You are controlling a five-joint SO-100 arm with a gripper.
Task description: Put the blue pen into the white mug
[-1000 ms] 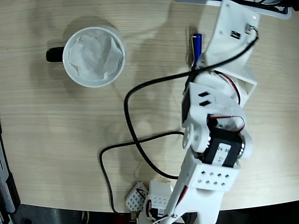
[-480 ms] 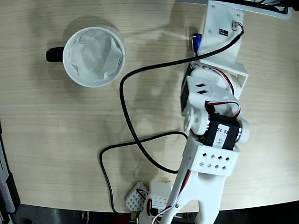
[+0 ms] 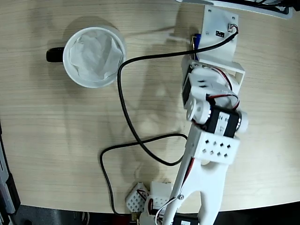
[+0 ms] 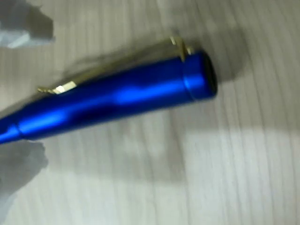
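Note:
The blue pen [image 4: 117, 101] fills the wrist view, lying on the wooden table with its gold clip on the upper side and its cap end to the right. Blurred white fingertips [image 4: 21, 30] show at the top left and bottom left, one on each side of the pen's left part, with a gap left above the pen. My gripper [image 4: 26, 93] is open astride it. In the fixed view only a tip of the blue pen [image 3: 197, 39] peeks out beside the wrist plate, and the fingers are hidden under it. The white mug [image 3: 94, 56], lined with white paper and black-handled, stands at the upper left.
A black cable [image 3: 123, 101] loops across the table between the mug and the arm [image 3: 212, 117]. White connector blocks [image 3: 150, 197] sit at the near edge by the arm's base. The edge of another object runs just beyond the wrist plate [image 3: 219, 35].
The arm has come down toward the table and straightened. Its wrist plate now covers nearly all of the pen, which showed more a second ago.

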